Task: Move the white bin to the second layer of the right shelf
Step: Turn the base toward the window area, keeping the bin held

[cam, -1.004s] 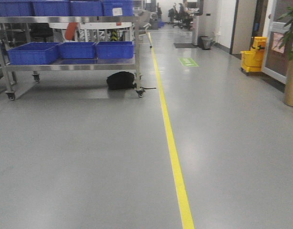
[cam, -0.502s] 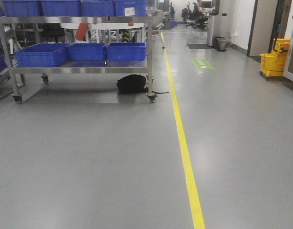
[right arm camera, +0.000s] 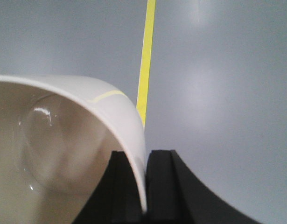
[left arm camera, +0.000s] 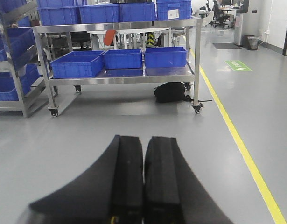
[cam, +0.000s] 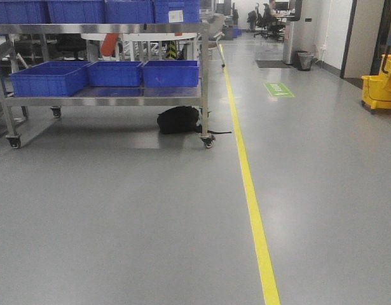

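In the right wrist view the white bin (right arm camera: 64,140) fills the lower left, its glossy cream inside facing the camera, held off the grey floor. My right gripper (right arm camera: 143,155) is shut on the bin's wall, one finger inside and one outside the rim. In the left wrist view my left gripper (left arm camera: 144,139) is shut with nothing between its black fingers, pointing over the floor. The right shelf second layer is in view. Neither gripper shows in the front view.
A steel cart on castors (cam: 106,100) carries blue crates (cam: 49,77), with a black bag (cam: 179,119) under it. A yellow floor line (cam: 252,210) runs down the aisle. A yellow mop bucket (cam: 381,89) is far right. Another steel rack (left arm camera: 12,91) holds blue crates.
The front view has swung left and moved forward: the cart and yellow line have shifted right and grown nearer, the mop bucket has slid to the right edge, and the plant has left view.
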### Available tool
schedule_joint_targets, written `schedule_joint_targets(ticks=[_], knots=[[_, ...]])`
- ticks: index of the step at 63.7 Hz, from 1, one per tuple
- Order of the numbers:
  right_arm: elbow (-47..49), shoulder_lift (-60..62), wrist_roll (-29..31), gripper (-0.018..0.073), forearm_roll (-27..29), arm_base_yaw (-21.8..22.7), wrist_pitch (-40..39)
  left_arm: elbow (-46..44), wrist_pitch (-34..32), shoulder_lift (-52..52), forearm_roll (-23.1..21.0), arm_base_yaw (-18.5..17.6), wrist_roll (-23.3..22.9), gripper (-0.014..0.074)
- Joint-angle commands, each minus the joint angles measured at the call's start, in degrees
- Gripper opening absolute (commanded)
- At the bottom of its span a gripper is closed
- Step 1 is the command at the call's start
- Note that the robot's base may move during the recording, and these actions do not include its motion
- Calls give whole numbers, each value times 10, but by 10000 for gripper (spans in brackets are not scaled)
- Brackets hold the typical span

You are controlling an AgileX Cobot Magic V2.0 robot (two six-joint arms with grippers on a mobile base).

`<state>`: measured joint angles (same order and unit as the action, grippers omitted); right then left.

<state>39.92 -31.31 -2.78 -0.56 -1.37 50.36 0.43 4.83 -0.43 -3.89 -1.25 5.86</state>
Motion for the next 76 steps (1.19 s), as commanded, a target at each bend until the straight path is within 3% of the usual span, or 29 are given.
schedule_joint_targets(ticks=[1, 76], knots=[[16, 0, 2, 56, 0, 3, -49, 21, -48, -9, -3, 0, -1, 85], [16, 0, 2, 56, 0, 3, -50, 21, -48, -9, -3, 0, -1, 85]])
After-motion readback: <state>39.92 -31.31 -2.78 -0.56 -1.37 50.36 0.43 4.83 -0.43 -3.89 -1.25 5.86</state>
